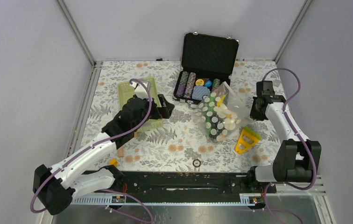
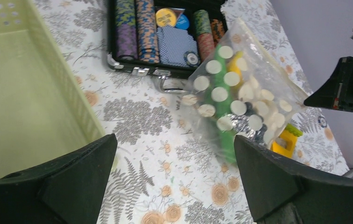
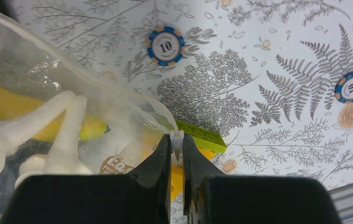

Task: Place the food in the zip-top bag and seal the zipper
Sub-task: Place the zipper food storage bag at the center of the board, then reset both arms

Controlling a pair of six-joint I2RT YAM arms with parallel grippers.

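Note:
The zip-top bag, clear with cream dots, lies on the table right of centre. The food is inside it: a green piece, a yellow banana, white bulbs and dark grapes. My right gripper is shut on the white end of the zipper at the bag's right edge; from above that gripper touches the bag. My left gripper is open over bare tablecloth, left of the bag and beside the basket, nothing between its fingers. From above the left gripper sits well left of the bag.
A lime-green basket lies under the left arm. An open black case of poker chips stands behind the bag. A yellow triangular tool lies at the bag's front right. Loose chips and a small orange piece lie on the cloth.

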